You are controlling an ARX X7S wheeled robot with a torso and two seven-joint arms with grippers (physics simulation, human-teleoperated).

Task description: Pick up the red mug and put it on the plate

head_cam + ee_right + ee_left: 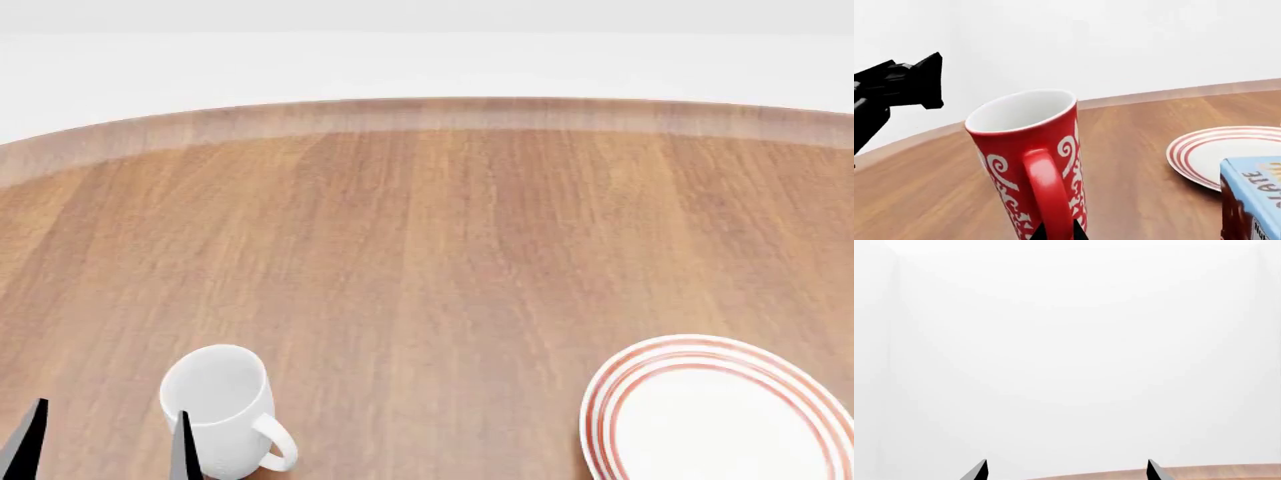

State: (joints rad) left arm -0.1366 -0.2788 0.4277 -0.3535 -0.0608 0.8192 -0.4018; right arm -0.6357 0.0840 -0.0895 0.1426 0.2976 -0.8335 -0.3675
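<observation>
the wooden table (441,250) is lying bare across its whole far and middle stretch in the head view, giving a wide open lane for either arm. near the robot's left, a plain white mug (220,405) is standing upright, just beside the left gripper (104,440), whose fingertips are spread apart and crowding that corner. the plate (721,415) is sitting at the near right with its top uncovered and open from above. in the right wrist view the red mug (1031,160) is filling the space right ahead of the right gripper (1057,232), and a blue box (1251,197) is standing close against the plate's nearer rim, narrowing the way there.
</observation>
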